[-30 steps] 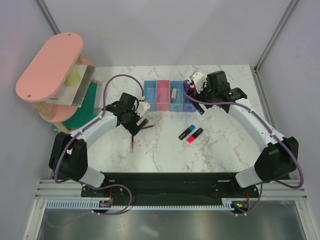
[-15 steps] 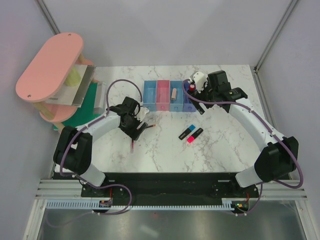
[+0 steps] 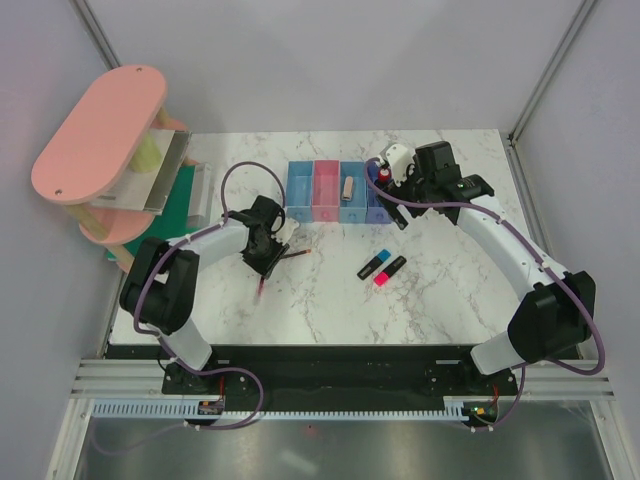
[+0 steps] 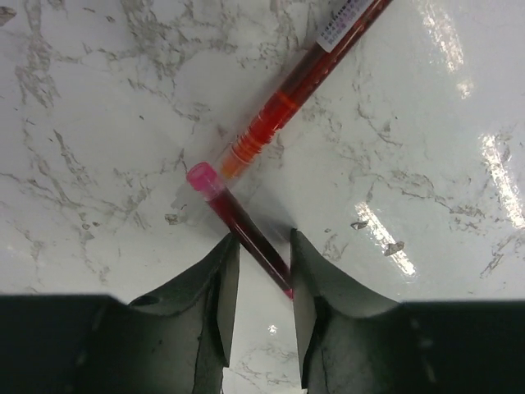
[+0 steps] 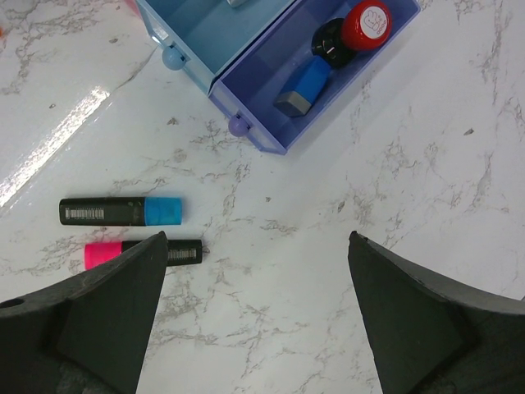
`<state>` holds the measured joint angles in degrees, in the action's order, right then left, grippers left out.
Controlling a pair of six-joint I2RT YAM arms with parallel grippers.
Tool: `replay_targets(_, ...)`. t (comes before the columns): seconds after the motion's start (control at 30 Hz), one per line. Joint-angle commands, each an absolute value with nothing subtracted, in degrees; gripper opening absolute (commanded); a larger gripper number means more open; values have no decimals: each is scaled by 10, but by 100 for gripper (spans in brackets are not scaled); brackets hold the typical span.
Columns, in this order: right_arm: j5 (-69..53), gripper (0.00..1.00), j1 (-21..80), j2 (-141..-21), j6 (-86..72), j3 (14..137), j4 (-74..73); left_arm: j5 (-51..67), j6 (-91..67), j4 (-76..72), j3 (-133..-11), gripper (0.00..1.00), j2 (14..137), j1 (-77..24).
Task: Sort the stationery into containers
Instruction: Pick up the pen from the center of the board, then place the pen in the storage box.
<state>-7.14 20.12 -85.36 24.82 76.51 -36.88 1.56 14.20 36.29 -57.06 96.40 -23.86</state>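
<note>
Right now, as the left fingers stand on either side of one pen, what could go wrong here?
The dark-red pen lies slanted between the left fingers, so closing may twist or flick it rather than grip it. Its pink end nearly touches the second pen, so a lift or slip could push that one away.
</note>
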Motion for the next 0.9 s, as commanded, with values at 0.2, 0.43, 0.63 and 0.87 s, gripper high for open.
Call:
replay_targets(0.2, -79, 98, 197, -862, 238, 791, -362, 13, 127, 367, -585, 6, 948, -238)
replay_targets(0.43, -77, 98, 194, -872, 236, 795, -361, 39, 139, 414, -618, 2, 885, -238)
replay_targets(0.63, -76, 98, 192, -876, 235, 795, -361, 73, 182, 460, -723, 2, 856, -238)
replay_targets(0.87, -57, 98, 178, -879, 221, 776, -330, 33, 187, 456, -931, 2, 995, -235)
